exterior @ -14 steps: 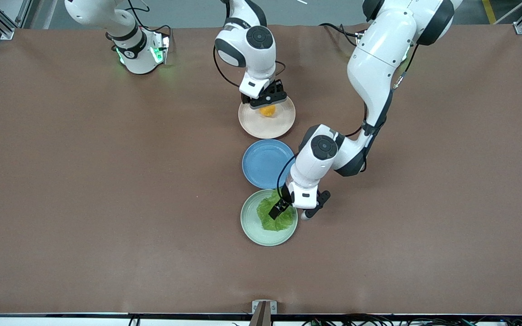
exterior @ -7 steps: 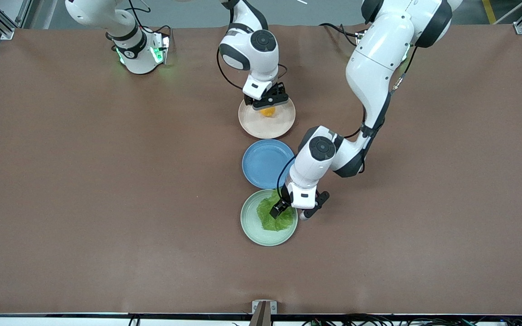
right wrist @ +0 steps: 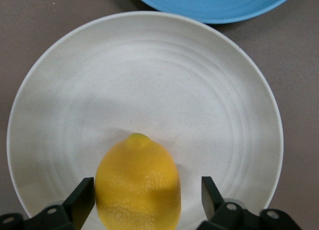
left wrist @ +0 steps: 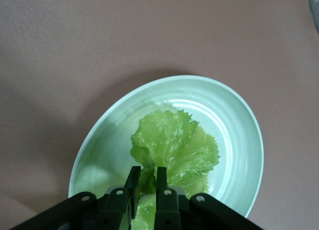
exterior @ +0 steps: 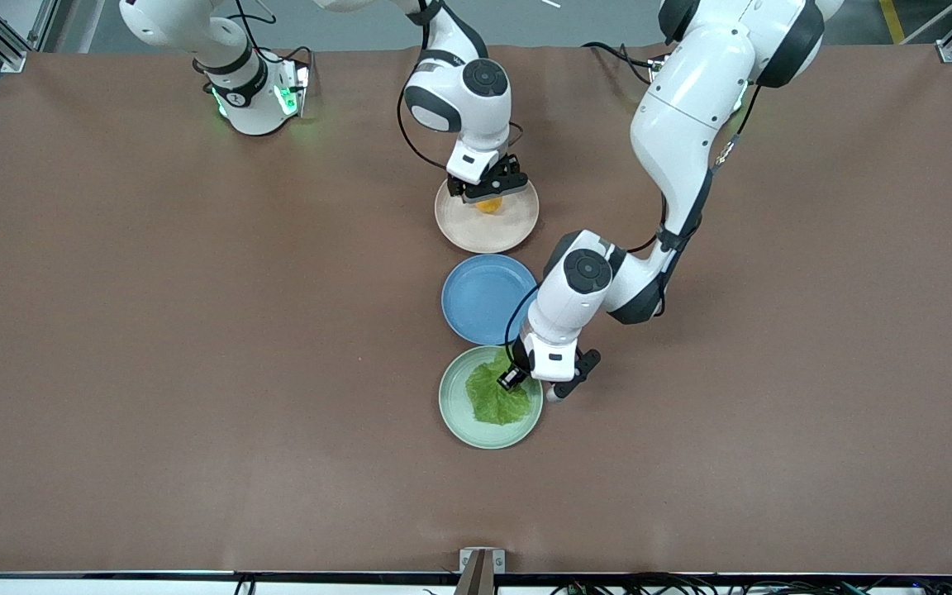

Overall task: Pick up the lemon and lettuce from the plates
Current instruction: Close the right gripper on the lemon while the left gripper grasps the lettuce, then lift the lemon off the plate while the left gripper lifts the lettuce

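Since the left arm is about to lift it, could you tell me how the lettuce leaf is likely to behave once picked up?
The lettuce looks thin and ruffled, so it will probably droop. The left end effector is shut on its stem end only, so the rest may dangle and sway over the green plate. It seems very light, so the plate should hardly shift.

White arms (black joints); black pincers

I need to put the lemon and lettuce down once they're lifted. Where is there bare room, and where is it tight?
The blue plate, between the beige plate and the green plate, is bare. The table is open toward both arms' ends. It is tight along the plate row: the right gripper straddles the lemon, the left gripper pinches the lettuce.
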`<move>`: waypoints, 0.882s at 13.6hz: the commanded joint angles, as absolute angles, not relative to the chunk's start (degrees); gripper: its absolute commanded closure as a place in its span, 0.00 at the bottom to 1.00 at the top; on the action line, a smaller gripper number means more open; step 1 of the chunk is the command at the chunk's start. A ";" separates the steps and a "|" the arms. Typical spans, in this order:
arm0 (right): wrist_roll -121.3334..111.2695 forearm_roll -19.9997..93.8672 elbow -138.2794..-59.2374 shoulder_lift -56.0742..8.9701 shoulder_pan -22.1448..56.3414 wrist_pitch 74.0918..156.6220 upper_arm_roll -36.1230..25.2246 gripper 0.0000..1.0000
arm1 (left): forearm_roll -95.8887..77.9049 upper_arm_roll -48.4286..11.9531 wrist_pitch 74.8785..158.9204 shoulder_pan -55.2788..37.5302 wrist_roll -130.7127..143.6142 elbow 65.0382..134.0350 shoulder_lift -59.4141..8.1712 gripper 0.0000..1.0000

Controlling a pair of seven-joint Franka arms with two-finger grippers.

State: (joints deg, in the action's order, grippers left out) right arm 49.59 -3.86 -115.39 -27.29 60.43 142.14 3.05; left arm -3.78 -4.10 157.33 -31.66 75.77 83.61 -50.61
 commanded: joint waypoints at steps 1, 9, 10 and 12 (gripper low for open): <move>51.24 -6.41 -115.84 -27.07 61.35 142.73 2.37 0.38 | -2.90 -3.43 157.41 -32.17 77.34 82.53 -50.54 0.95; 52.39 -6.69 -112.51 -21.55 54.87 132.14 2.46 1.00 | -3.16 -3.95 146.35 -27.43 75.42 94.62 -30.80 0.99; 51.69 -6.16 -111.89 -18.75 52.49 128.18 2.46 1.00 | -3.16 -4.04 146.16 -26.12 72.54 100.23 -26.15 0.99; 51.68 -6.06 -111.89 -13.91 45.57 121.76 2.29 1.00 | -3.34 -4.65 146.16 -23.13 64.29 110.78 -18.58 0.99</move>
